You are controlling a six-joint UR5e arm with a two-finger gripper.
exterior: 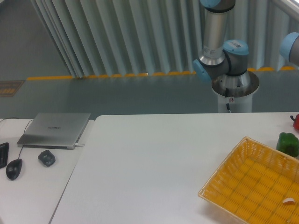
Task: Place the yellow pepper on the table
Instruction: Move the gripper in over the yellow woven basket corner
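- Claw position cannot be established: only the arm's base (232, 81) and lower joints are seen, with another joint cut off at the right edge, so whether the claw is open, closed or gripping anything cannot be told.
- No yellow pepper is seen anywhere in view; it may be held out of frame or hidden.
- A yellow woven basket (243, 186) is seen at the lower right of the white desk (154, 163), partly cut off, with a small pale object (289, 201) inside that cannot be identified.
- A green pepper (288, 143) is set just beyond the basket; a red object (296, 122) is clipped by the edge.
- If the pepper is released out of view, it could be dropped into the basket or rolled off the desk.
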